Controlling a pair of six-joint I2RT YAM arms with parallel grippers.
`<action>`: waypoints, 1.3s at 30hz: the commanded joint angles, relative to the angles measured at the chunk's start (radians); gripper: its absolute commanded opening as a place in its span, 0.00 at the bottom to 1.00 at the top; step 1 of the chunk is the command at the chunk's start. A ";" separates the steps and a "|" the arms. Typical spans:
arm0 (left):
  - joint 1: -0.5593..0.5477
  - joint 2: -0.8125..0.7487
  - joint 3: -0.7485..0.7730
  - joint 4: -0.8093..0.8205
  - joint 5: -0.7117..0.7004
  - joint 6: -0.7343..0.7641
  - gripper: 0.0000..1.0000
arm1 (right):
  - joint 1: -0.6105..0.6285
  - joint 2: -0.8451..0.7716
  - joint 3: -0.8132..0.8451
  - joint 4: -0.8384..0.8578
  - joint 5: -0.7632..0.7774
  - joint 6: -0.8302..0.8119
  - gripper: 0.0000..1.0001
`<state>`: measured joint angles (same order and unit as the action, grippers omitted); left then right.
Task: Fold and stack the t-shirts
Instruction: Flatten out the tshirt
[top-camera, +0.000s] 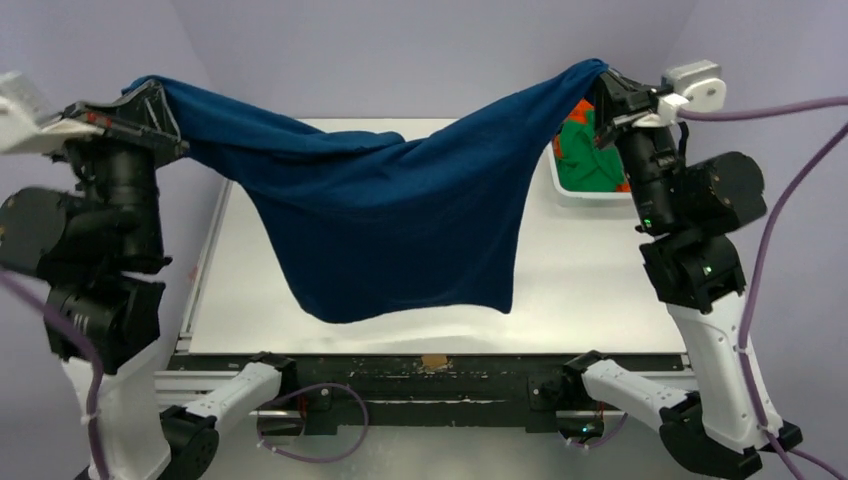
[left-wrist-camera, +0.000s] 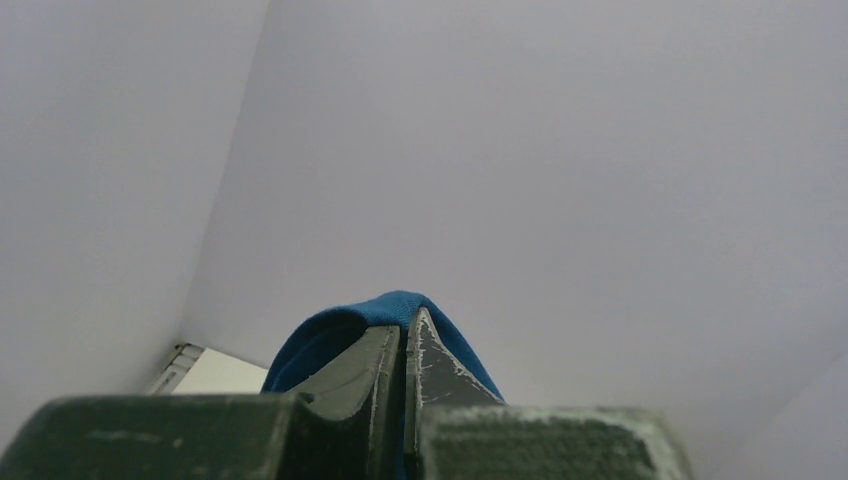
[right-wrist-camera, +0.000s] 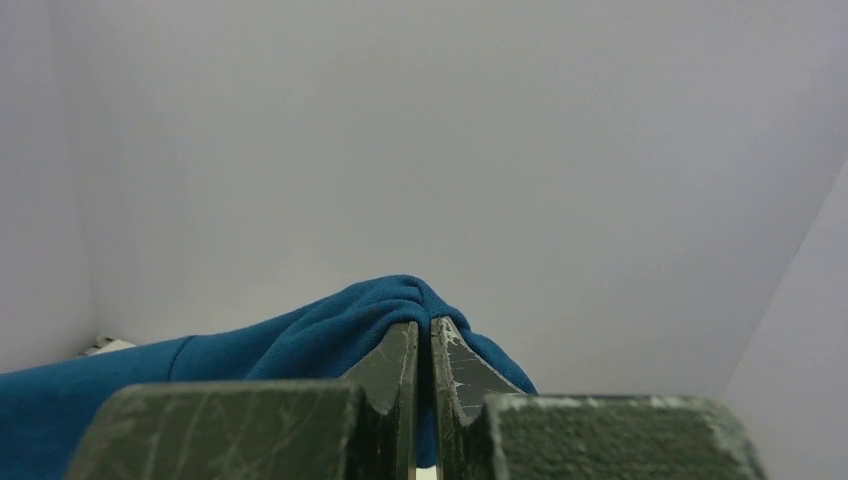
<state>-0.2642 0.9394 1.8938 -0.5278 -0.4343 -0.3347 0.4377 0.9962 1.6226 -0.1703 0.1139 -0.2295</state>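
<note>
Right, both arms are reared up high: my left gripper (top-camera: 158, 100) sits at the upper left of the frame and my right gripper (top-camera: 606, 88) at the upper right, each clenched on a corner of the blue t-shirt (top-camera: 390, 220). It's soft matte knit, its long axis strung left to right, the middle sagging in a deep belly low over the glossy white table (top-camera: 600, 290).

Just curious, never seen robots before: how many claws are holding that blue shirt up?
2. The left gripper pinches the blue shirt at the upper left of the overhead view, the right gripper at the upper right. Both are shut on cloth; none seems hidden.
</note>
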 joint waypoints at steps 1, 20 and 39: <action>0.022 0.233 0.050 -0.026 -0.133 0.009 0.00 | -0.006 0.131 -0.001 0.043 0.198 -0.053 0.00; 0.204 1.156 0.275 -0.365 0.312 -0.259 0.97 | -0.264 0.683 -0.228 0.009 0.008 0.325 0.81; -0.091 0.873 -0.557 -0.071 0.821 -0.302 1.00 | -0.216 1.008 -0.083 -0.020 -0.292 0.349 0.86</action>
<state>-0.3435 1.7824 1.4017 -0.6895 0.2440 -0.6353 0.1841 1.9831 1.4658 -0.1738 -0.1604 0.1383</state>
